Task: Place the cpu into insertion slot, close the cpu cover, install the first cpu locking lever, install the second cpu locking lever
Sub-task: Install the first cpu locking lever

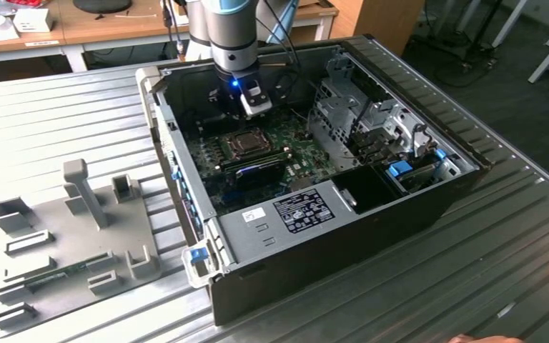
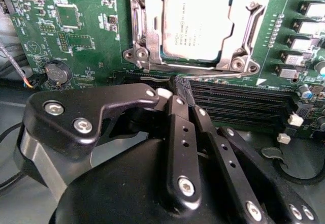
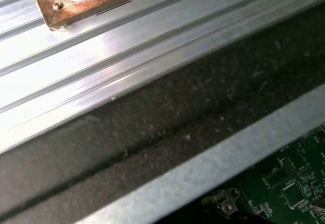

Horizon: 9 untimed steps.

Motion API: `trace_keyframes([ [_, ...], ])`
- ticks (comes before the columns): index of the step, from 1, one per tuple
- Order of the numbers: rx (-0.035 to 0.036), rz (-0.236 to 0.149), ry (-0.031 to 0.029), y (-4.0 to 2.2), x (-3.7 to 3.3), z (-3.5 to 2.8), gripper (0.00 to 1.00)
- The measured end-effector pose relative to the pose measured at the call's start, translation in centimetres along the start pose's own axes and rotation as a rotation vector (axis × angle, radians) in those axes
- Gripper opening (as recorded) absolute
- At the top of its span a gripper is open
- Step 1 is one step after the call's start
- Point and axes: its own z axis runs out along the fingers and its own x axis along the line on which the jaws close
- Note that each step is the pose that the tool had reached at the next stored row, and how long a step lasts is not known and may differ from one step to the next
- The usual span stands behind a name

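Jaws are drawn together, tip against tip, with nothing visibly held between them. In the second wrist view they hang over the board [image 2: 86, 26], just short of the slot [image 2: 199, 62]. The cpu [image 2: 197, 23] lies flat in that slot, grey top up, with faint print too small to read. The cover [image 2: 147, 28] is down around it, so the chip shows through its window. One thin wire lever [image 2: 203, 73] runs along the cover's edge nearest the tips; whether they touch it I cannot tell.

The exterior view has the arm [image 1: 229, 36] reaching down into an open case [image 1: 351, 250] lying on its side on a ribbed metal surface [image 1: 55, 121]. The case holds the board, a metal drive cage [image 1: 346, 107] and a grey box carrying two labels, one white and one black, their print unreadable. A grey fixture plate [image 1: 65, 236] sits at the exterior view's left. One coin cell [image 2: 56, 73] sits on the board, and long black memory slots [image 2: 244, 99] run beside the slot.
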Motion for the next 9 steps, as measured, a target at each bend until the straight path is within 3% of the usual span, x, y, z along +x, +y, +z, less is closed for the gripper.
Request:
trace_keyframes([
  [9, -0.0028, -0.001, -0.0052, -0.08, 0.01, 0.22, 0.11],
])
